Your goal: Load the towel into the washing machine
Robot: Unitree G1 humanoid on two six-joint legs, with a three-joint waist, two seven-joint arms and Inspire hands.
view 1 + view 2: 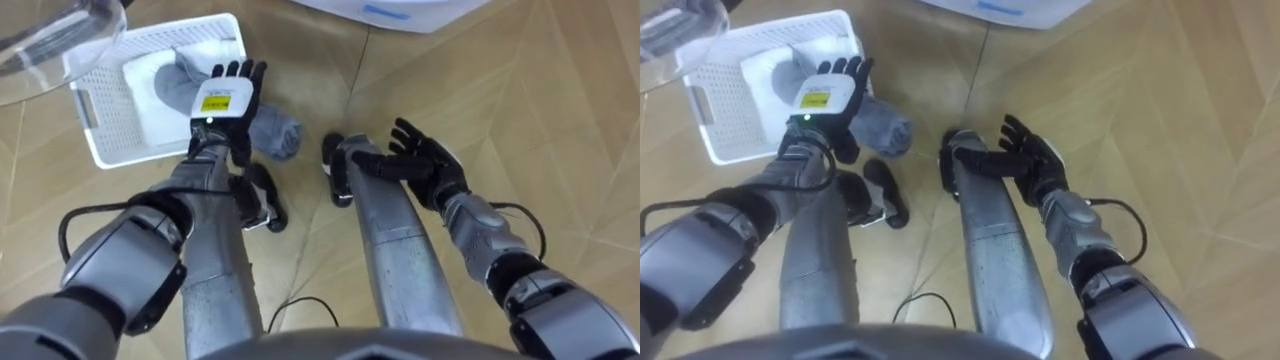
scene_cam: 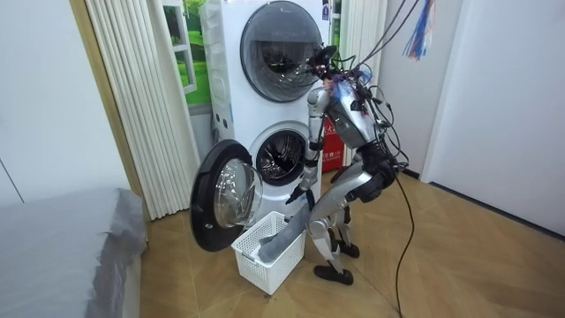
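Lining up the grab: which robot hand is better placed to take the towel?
Left. The left robot hand hovers open over the grey towel at the white basket; the right robot hand is over floor, apart.

Your wooden floor (image 1: 560,120) carries a white basket (image 1: 95,125) at ten o'clock, with a grey towel (image 1: 275,135) end just beside it.

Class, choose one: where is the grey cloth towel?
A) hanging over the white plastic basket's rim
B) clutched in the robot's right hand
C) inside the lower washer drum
A: the grey cloth towel trails over the rim of the white plastic basket.
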